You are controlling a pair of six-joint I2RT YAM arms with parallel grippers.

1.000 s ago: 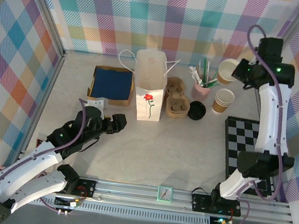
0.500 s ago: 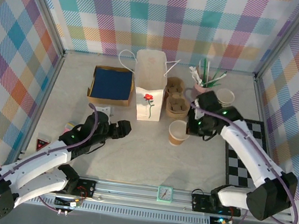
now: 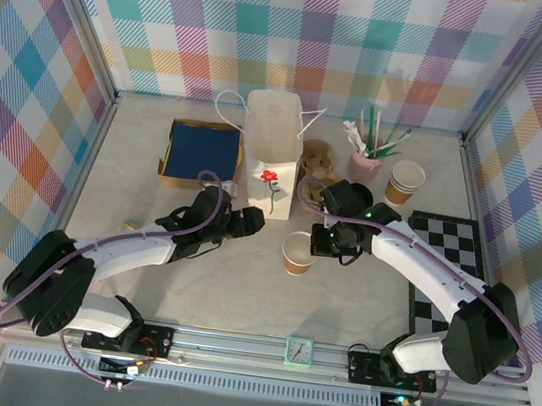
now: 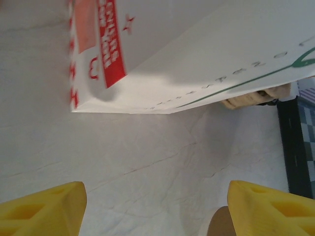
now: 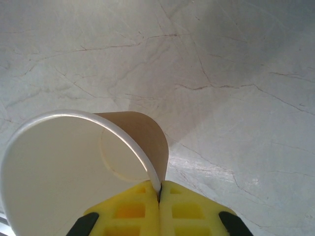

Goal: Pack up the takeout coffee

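My right gripper (image 5: 160, 191) pinched closed on the rim of a lidless brown cup (image 3: 296, 253), upright, mouth up, before the white flowered bag (image 3: 272, 153), my left gripper (image 4: 156, 196) spread wide and empty at the bag's base, place and axis of the lidded takeout coffee I cannot tell.

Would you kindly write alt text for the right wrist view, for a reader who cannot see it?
The right end effector, its yellow jaws shut, pinches the rim of a lidless brown paper cup with a white inside. Below lies a pale marbled table with thin dark veins.
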